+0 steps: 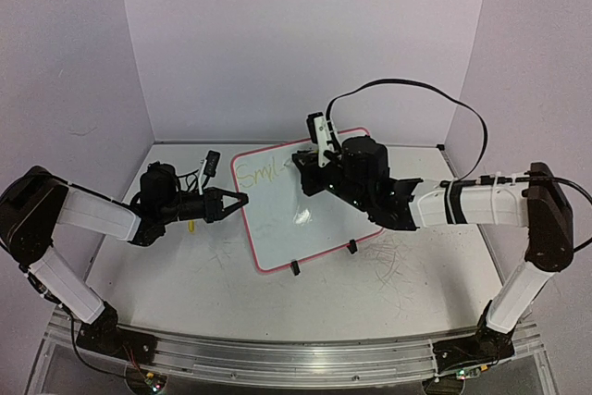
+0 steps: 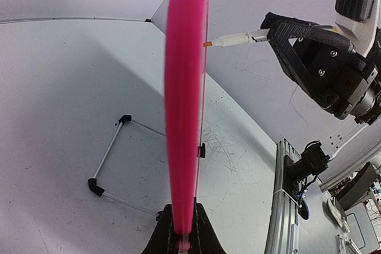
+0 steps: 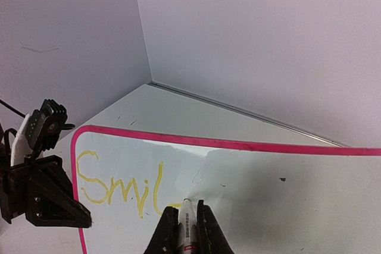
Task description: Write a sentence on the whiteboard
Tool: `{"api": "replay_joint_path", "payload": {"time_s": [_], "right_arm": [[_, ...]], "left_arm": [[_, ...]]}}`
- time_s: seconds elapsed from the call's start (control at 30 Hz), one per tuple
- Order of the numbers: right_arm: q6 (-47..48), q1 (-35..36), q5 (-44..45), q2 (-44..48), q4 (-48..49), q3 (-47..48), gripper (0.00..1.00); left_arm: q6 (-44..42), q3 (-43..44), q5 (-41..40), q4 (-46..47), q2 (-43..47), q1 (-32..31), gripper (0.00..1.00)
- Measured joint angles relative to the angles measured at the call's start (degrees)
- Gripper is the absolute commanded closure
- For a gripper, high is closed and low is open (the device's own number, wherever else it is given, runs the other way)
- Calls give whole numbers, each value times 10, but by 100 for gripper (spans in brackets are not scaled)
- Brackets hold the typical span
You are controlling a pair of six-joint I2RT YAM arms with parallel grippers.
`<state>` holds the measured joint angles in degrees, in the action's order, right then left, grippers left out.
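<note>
Your left gripper (image 1: 239, 201) was clamped on the whiteboard (image 1: 314, 228) edge. Your right gripper (image 3: 187, 211) was closed on a marker (image 3: 189, 230). Its tip touched the board straight ahead, with the sentence (image 3: 119, 190), "Smil", just left of it.

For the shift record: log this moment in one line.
left gripper: shut on board edge | right gripper: shut on marker, tip at board | writing: "Smil" so far | sentence: unfinished

Pink-framed whiteboard (image 1: 287, 228) stands tilted on black clip feet, mid-table twd back edge; yellow sentence (image 3: 119, 185) reads "Smil", top-left.
</note>
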<state>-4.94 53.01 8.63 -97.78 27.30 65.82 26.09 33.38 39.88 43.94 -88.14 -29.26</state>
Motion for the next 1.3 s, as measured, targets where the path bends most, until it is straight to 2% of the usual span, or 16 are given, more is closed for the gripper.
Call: {"api": "replay_joint_path", "payload": {"time_s": [0.8, 1.3], "right_arm": [[-8, 1, -9, -8, 0, 15, 100], [-21, 7, -20, -7, 12, -19, 100]], "left_arm": [[-7, 0, 0, -4, 1, 0, 100], [-6, 1, -4, -9, 1, 0, 100]]}}
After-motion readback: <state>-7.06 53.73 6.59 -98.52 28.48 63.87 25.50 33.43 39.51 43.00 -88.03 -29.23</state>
